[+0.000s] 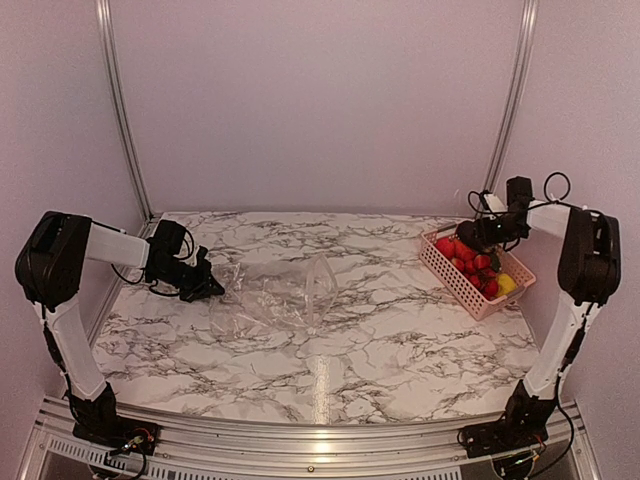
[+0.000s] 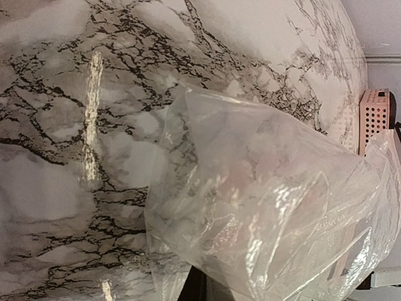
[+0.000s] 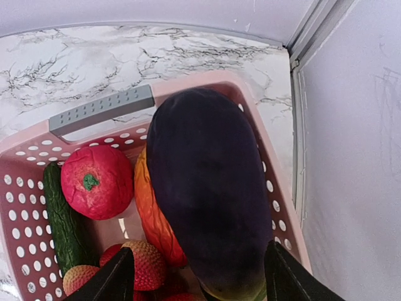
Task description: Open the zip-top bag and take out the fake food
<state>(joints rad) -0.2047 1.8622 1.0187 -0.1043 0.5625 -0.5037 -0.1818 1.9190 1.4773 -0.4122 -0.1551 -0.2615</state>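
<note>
Toward the left edge of the counter (image 1: pixel 400 345), the left tool (image 1: pixel 212 288) is closed, by appearance on a fold of the zip-top bag (image 1: pixel 275 295). Its wrist view shows crinkled film and bare marble, but the pinch itself is hidden. The bag lies puffed and slumped left of centre, and no piece of food can be made out inside it. Bare marble runs from the bag across the centre and along the near edge, leaving ample room for either arm. Near the rear right corner stands the pink basket (image 1: pixel 449 283), which holds the fake food (image 1: pixel 470 262): a tomato (image 3: pixel 97 182), a cucumber (image 3: pixel 62 219), a strawberry (image 3: pixel 147 263) and, uppermost, a dark aubergine (image 3: pixel 207 188). The right tool (image 3: pixel 199 251) hangs over the basket with its jaws spread wider than the aubergine and a gap showing on one side, so it grips nothing. Judged risks: the aubergine sits high on the heap beside the rim nearest the wall and could roll out toward the right edge if nudged. A finger could snag the basket wall or its grey handle (image 3: pixel 103 111) and drag the basket. The thin film could slip from the left tool if the bag is tugged. Room on the right is tight, since the side wall (image 3: pixel 351 188) stands just beside the basket.
</note>
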